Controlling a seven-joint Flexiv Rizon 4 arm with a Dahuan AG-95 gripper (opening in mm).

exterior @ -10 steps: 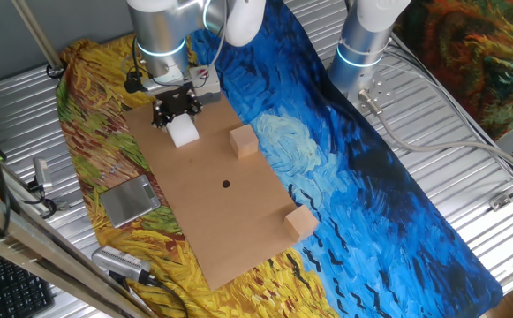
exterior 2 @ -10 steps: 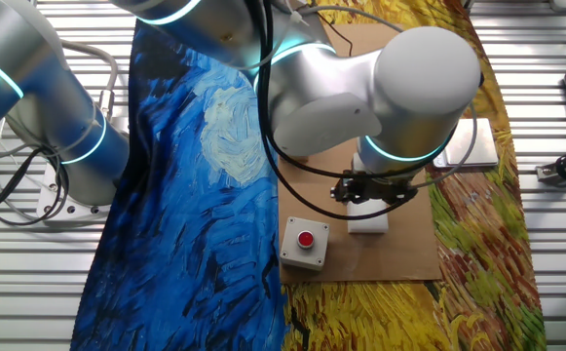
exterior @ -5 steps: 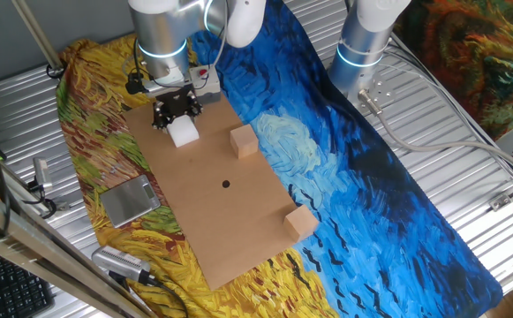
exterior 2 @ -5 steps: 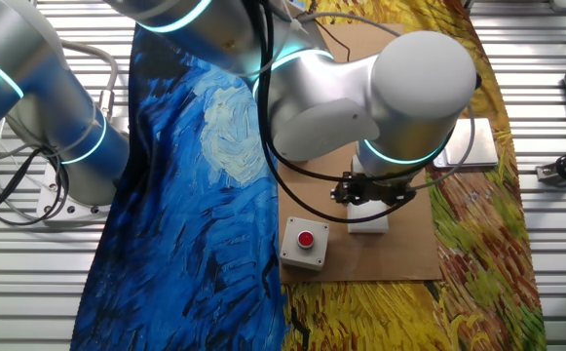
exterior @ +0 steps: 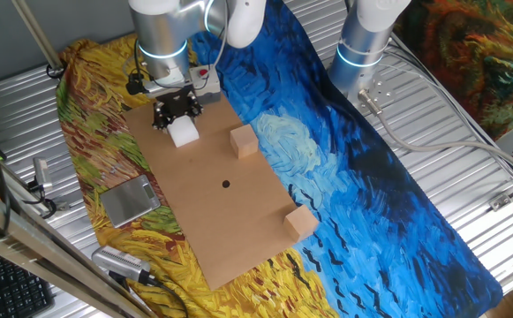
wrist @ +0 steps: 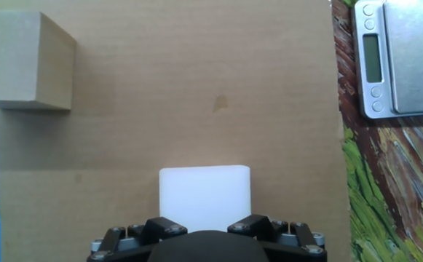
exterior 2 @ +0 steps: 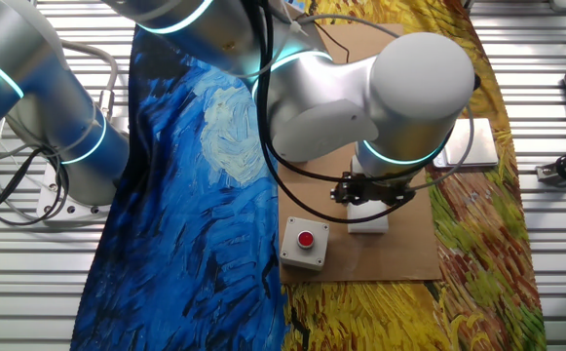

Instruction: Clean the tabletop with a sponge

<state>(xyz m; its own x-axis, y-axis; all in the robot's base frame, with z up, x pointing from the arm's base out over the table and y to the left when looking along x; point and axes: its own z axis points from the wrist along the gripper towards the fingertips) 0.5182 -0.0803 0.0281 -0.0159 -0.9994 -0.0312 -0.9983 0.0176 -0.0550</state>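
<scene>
The tabletop (exterior: 230, 221) is a tan cardboard board lying on the patterned cloth, with a small dark spot (exterior: 225, 185) near its middle. It also shows in the other fixed view (exterior 2: 399, 255) and in the hand view (wrist: 196, 87). The sponge (exterior: 184, 133) is a white foam block resting on the board's far left corner, also visible in the other fixed view (exterior 2: 368, 222) and in the hand view (wrist: 204, 196). My gripper (exterior: 177, 115) stands straight over it. In the hand view the gripper (wrist: 204, 229) has its fingers against both sides of the sponge, shut on it.
Two tan wooden cubes sit on the board, one (exterior: 244, 141) near the sponge and one (exterior: 299, 222) at the right edge. A grey metal scale (exterior: 131, 200) lies left of the board. A box with a red button (exterior 2: 305, 242) stands beside the gripper.
</scene>
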